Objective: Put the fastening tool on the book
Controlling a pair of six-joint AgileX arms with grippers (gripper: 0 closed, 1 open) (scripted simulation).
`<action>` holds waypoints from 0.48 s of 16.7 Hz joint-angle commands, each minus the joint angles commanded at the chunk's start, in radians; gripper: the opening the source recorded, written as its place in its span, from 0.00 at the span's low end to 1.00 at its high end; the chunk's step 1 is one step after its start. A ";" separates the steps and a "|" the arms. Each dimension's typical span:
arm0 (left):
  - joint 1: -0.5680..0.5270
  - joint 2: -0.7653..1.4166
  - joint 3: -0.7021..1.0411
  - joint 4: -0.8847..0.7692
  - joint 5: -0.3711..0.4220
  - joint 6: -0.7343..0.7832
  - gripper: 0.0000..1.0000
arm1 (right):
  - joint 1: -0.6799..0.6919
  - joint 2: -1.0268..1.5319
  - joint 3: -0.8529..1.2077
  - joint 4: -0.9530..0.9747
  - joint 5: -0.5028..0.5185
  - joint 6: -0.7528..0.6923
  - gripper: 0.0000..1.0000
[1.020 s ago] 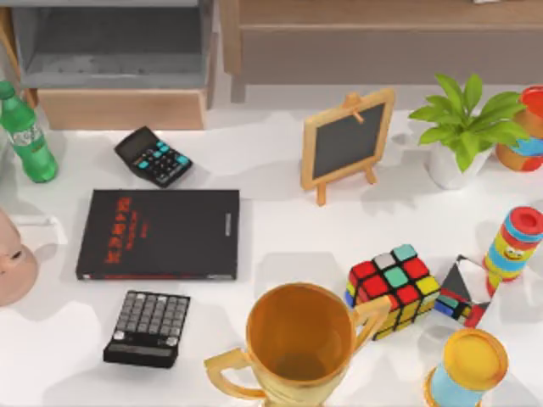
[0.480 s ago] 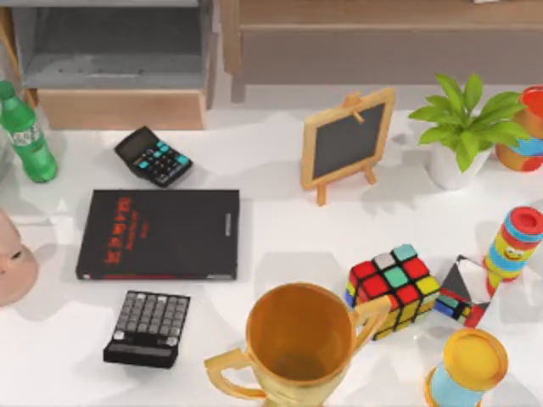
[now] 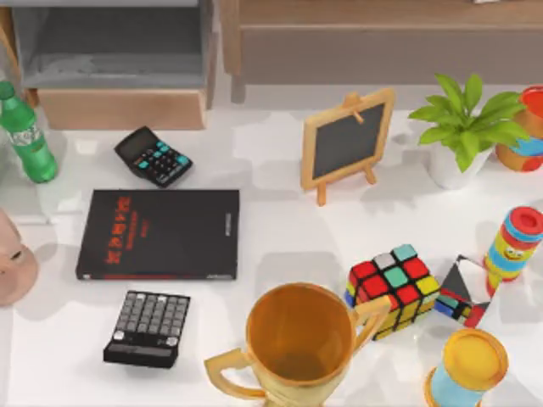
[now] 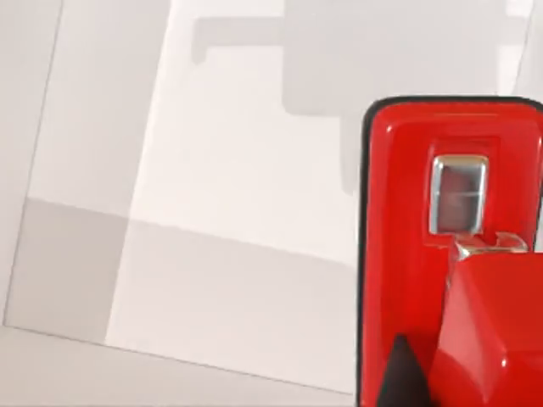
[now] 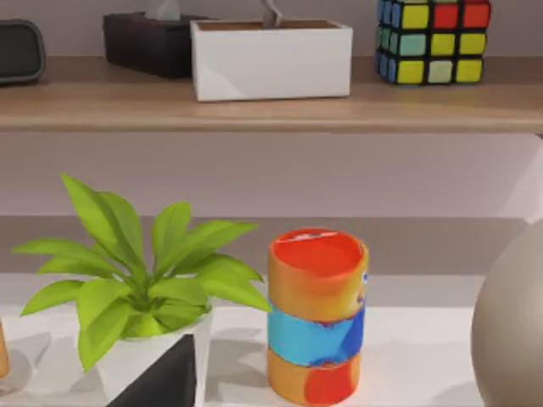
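At the left edge of the table (image 3: 280, 229), shadows are seen to have shifted, while the book (image 3: 159, 233) is left unmoved and bare. The fastening tool (image 4: 450, 280) is seen close under the left wrist camera, over white tabletop. Whether the left gripper is clamped on it cannot be told. Carriage toward the book is judged likely.

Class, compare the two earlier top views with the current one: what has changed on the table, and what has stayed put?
No object visibly moved, and nothing was picked up or released. Only faint shadows on the white table shifted near its left edge. The flat black book with red lettering stayed bare, and the two black calculators kept their places.
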 joint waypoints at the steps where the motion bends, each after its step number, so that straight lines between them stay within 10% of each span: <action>1: -0.022 -0.040 -0.034 -0.001 0.006 -0.019 0.00 | 0.000 0.000 0.000 0.000 0.000 0.000 1.00; 8: -0.290 -0.228 -0.329 0.019 0.000 -0.215 0.00 | 0.000 0.000 0.000 0.000 0.000 0.000 1.00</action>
